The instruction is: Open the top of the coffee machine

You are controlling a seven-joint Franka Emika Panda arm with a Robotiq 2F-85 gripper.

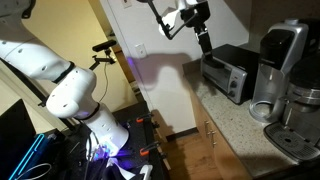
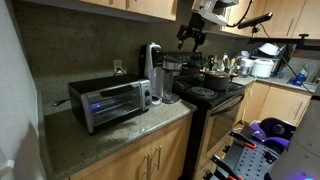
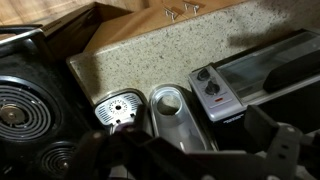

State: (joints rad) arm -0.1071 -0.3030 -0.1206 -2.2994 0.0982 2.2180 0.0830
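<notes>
Hand: the hand [image 1: 204,42] hangs high in the air, jaws spread wide, nothing between them; in an exterior view [image 2: 192,38] it sits above and a little off to the side of the appliances, touching none.
Coffee machine: the coffee machine [image 2: 152,72] stands upright on the table between the toaster oven [image 2: 110,103] and the stove [image 2: 210,95]; seen too in an exterior view [image 1: 280,70] and from above in the wrist view [image 3: 172,108].
Top: the top [image 1: 285,38], rounded and dark with a silver band, looks shut.
Step in hand: approach, by my reading; the lid is untouched and the opening itself not yet begun.
Next move: likely descend toward the head of the brewer, line the jaws up with the front edge or band of the top, then lift it back on its hinge. Where the hinge sits I cannot tell.
Risk: the soda maker stands just beside the brewer, so little room on that flank.
Table: speckled stone, pale, with wooden cabinets [image 2: 150,160] below.
Room: domestic kitchen, dim; wall outlet [image 2: 117,66] behind the toaster oven; clutter on the far table, too small to name.
</notes>
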